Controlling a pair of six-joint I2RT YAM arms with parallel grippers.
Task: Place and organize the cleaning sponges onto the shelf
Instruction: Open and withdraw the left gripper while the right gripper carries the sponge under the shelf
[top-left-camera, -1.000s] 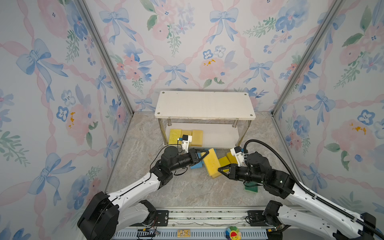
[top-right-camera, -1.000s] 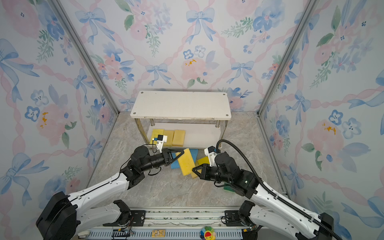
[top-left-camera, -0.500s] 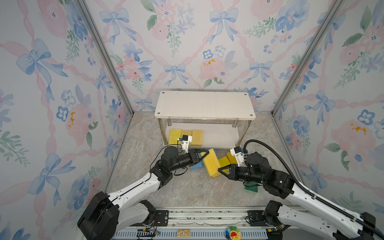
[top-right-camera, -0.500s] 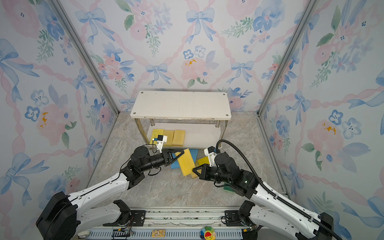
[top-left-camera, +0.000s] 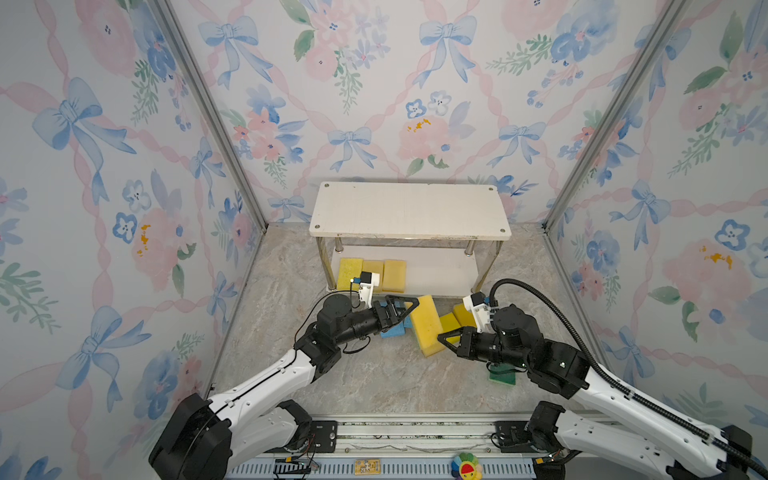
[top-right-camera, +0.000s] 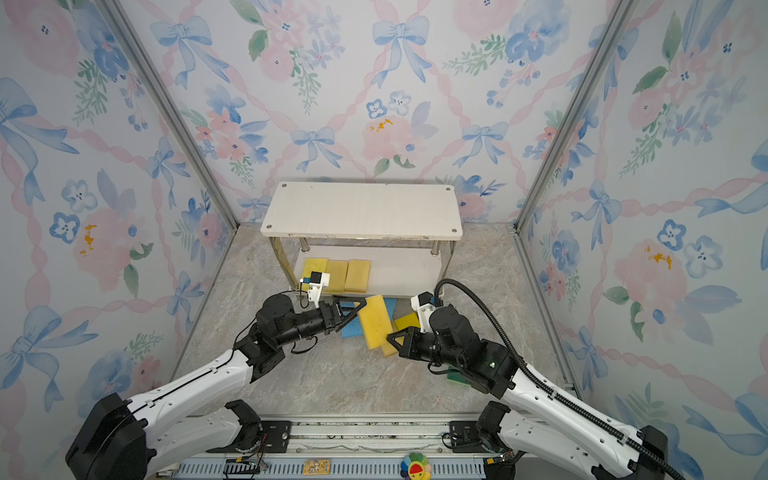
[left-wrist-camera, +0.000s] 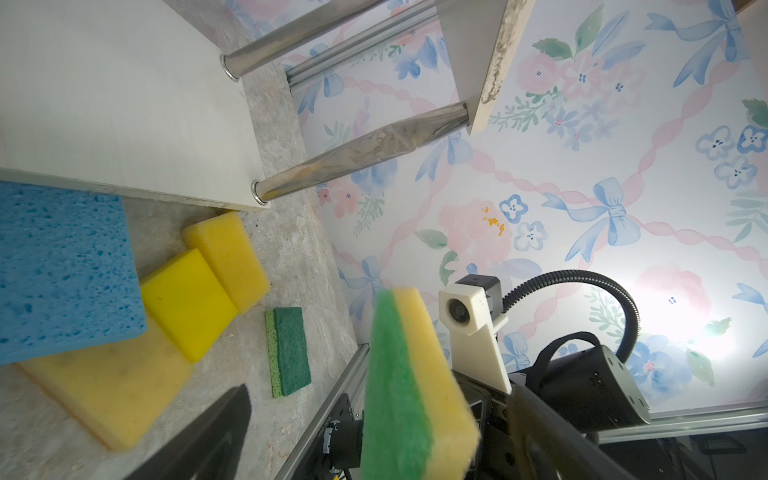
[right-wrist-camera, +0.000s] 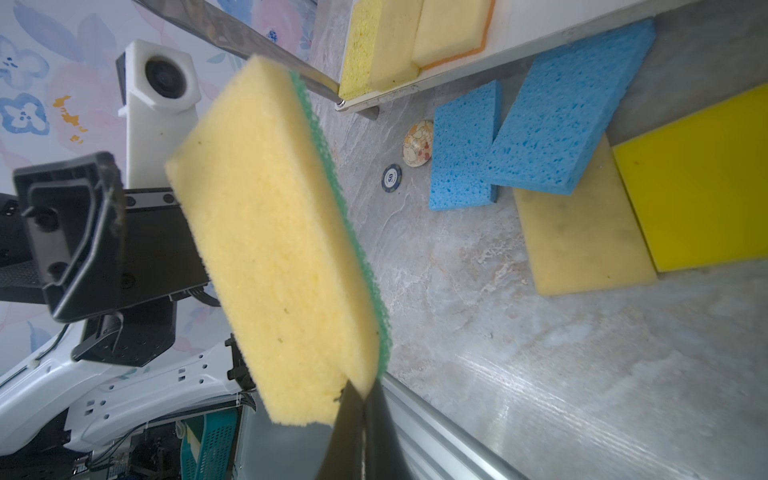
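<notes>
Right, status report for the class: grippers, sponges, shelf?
Left gripper open. Right gripper shut on green-backed sponge. Three yellow sponges on shelf, lower board. Loose sponges litter floor before it.

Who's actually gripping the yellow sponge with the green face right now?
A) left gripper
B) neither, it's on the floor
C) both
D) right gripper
D: the right gripper is pinched shut on a corner of the yellow sponge, while the left gripper stands open around it.

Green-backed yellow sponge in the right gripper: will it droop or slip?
Probably stiff enough: the green-backed yellow sponge, pinched at one end by the right gripper, shows no sag. Its porous foam suggests light weight and little slip.
</notes>
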